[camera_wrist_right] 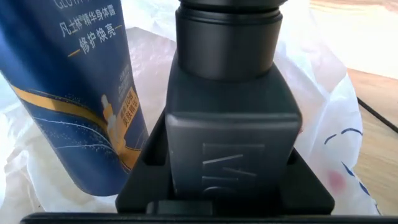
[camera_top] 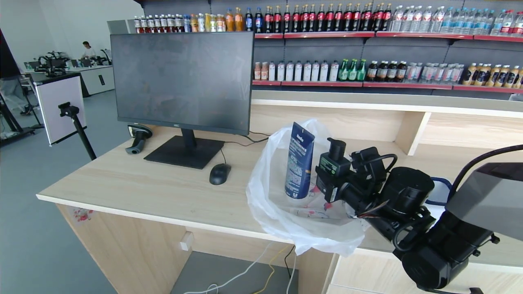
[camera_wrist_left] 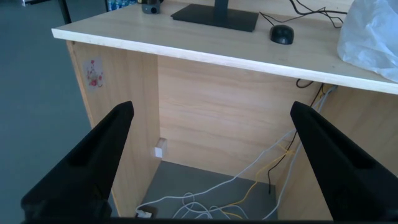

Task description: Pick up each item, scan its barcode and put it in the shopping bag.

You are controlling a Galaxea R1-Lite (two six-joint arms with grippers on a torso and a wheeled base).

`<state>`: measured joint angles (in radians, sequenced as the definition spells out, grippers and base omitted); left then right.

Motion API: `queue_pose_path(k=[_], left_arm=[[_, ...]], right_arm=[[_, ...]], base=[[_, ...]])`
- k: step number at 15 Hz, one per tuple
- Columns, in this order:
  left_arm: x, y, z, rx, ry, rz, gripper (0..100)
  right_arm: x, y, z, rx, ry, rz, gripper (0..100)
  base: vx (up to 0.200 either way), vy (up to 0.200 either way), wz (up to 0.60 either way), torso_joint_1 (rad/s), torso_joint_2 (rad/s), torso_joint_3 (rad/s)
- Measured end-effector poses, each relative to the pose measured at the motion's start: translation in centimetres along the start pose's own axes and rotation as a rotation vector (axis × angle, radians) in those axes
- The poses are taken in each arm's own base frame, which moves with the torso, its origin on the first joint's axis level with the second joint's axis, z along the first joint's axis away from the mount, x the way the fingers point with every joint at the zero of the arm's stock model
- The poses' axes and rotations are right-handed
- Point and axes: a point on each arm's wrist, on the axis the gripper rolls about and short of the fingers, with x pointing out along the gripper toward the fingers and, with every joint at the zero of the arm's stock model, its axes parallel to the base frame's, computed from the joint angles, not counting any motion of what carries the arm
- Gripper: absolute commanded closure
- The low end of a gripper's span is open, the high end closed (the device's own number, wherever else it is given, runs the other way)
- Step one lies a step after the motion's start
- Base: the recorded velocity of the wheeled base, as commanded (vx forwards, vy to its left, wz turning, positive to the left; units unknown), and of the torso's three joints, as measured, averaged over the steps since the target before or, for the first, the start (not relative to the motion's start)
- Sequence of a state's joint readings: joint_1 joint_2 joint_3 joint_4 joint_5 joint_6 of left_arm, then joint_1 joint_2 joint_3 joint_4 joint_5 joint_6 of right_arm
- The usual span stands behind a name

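Left gripper (camera_wrist_left: 211, 109) spread wide, low in front of counter (camera_top: 171, 192). Up top: scanner (camera_top: 138, 139), monitor (camera_top: 182, 81), mouse (camera_top: 220, 173). Shopping bag (camera_top: 267, 198) open at counter edge, blue tube (camera_top: 299, 163) upright inside. Right gripper (camera_top: 329, 183) pinching black bottle (camera_top: 334, 162) over bag's opening, just beside tube.

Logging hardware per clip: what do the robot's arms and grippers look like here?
The left gripper has two matte black, wedge-shaped fingers with flat faces. The right arm is black with drum-shaped joints. A black cable loops over its wrist, and thin reddish wires show beneath it. Farther back sits a grey, flat-sided cover with a second cable arching over it.
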<state>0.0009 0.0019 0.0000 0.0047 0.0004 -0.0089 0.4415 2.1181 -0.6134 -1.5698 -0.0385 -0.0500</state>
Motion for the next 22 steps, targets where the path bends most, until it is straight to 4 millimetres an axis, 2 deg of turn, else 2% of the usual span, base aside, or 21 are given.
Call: queue_pose_path(k=[5, 18, 19, 22], left_arm=[[0.0, 0.0, 0.0, 0.000, 0.000, 0.000, 0], [0.0, 0.0, 0.0, 0.000, 0.001, 0.001, 0], [0.0, 0.0, 0.0, 0.000, 0.000, 0.001, 0], [0.0, 0.0, 0.0, 0.000, 0.001, 0.001, 0]], right_arm=[[0.4, 0.1, -1.4, -0.001, 0.035, 0.002, 100], [-0.3, 0.2, -2.9, -0.004, 0.099, 0.006, 100], [-0.4, 0.2, -3.0, -0.005, 0.107, 0.007, 0], [-0.4, 0.3, -3.0, -0.004, 0.109, 0.009, 0]], base=[[0.000, 0.000, 0.00, 0.000, 0.00, 0.000], [0.000, 0.000, 0.00, 0.000, 0.00, 0.000], [0.000, 0.000, 0.00, 0.000, 0.00, 0.000], [0.000, 0.000, 0.00, 0.000, 0.00, 0.000]])
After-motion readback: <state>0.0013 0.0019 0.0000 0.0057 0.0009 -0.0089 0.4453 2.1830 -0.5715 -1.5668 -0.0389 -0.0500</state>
